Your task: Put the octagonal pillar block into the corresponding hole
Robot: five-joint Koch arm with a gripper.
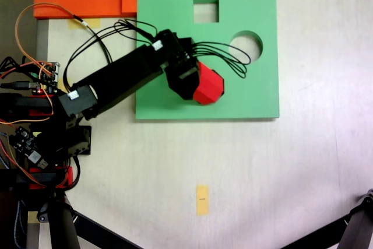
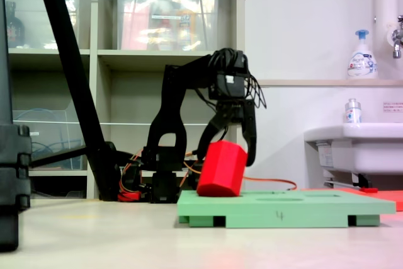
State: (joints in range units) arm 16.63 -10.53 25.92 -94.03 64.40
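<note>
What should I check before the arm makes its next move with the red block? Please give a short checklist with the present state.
1. Jaws of the gripper stand either side of the octagonal pillar block: ok.
2. Block upright: not ok, it leans.
3. Block over the green board: ok.
4. Eight-sided hole visible under the block: cannot tell, arm and block hide it.
5. Block clear of the round cutout and square cutout: ok.
6. Cables clear of the block: ok.

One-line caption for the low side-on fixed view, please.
Black arm's gripper straddles the tilted red octagonal block, whose lower edge rests on the green foam board.
</note>
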